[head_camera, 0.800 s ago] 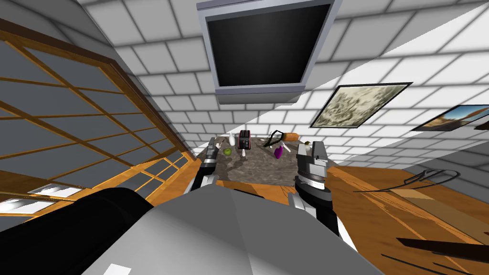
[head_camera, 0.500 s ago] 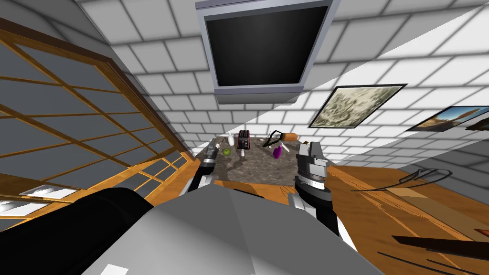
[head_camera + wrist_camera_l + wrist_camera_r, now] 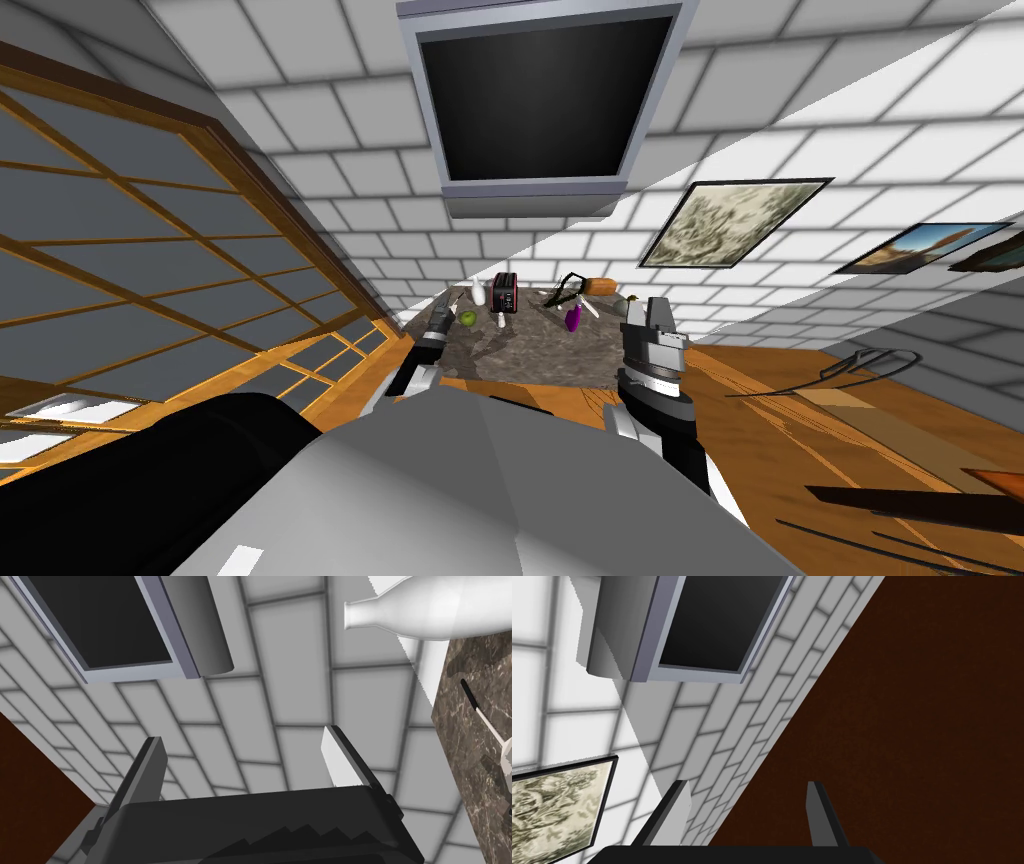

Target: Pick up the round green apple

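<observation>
The small round green apple (image 3: 467,318) lies on the dark marbled table top (image 3: 530,350), near its left edge. My left gripper (image 3: 441,303) hovers just left of the apple, over the table's edge, apart from it. In the left wrist view the left gripper (image 3: 245,761) is open with nothing between its fingers, and the apple is hidden there. My right gripper (image 3: 652,308) is raised by the table's right edge. The right gripper (image 3: 747,806) is open and empty too.
Behind the apple stand a white bottle (image 3: 478,295) and a black and red box (image 3: 506,292). A purple thing (image 3: 573,319), a small white piece (image 3: 501,320) and an orange thing (image 3: 600,286) lie further right. A thin white tool with a black tip (image 3: 480,716) lies near the bottle (image 3: 430,606).
The whole head view has shifted a little, so I have moved. The apple and table now sit slightly further left. My left gripper is slightly nearer the apple.
</observation>
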